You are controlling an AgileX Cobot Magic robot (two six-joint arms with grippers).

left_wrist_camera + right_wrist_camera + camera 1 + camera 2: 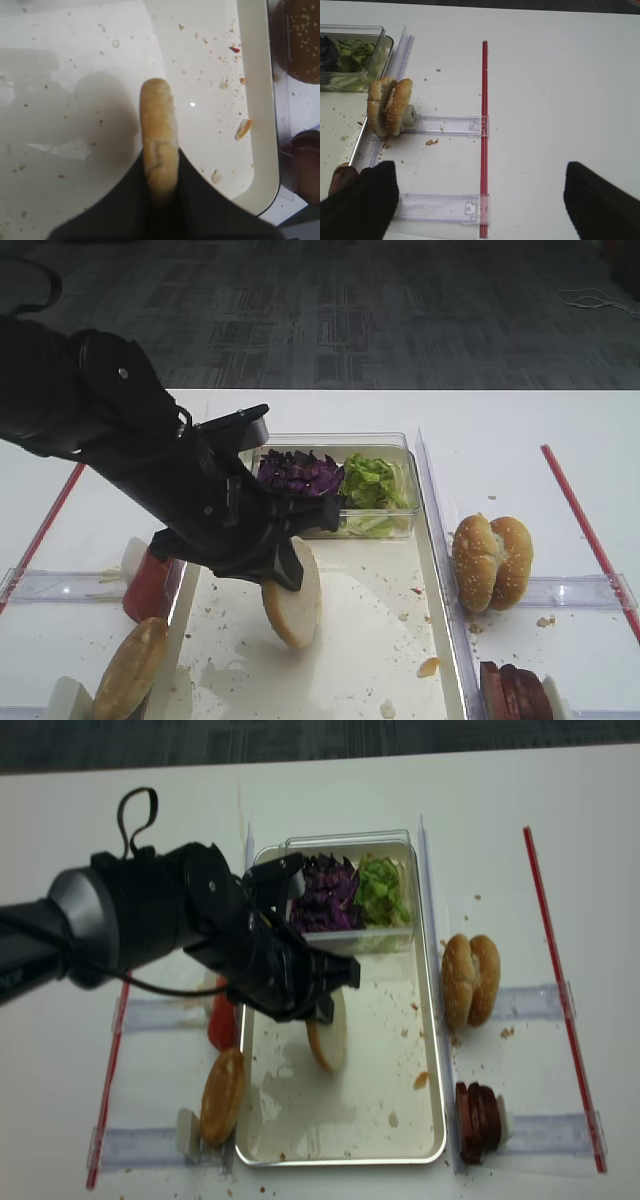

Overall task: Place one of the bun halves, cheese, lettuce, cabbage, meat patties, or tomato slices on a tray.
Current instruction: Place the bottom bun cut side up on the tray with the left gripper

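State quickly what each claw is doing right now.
Left claw: closed on a bun half, held on edge over the tray.
Right claw: open, holding nothing.

We see the bun half (293,605) held on edge, pale cut face showing, above the middle of the crumb-speckled cream tray (350,680). At the tray's twelve o'clock lie purple cabbage (300,473) and green lettuce (375,483). Meat patties (515,692) stand on edge at four o'clock; tomato slices (148,585) sit at nine o'clock.
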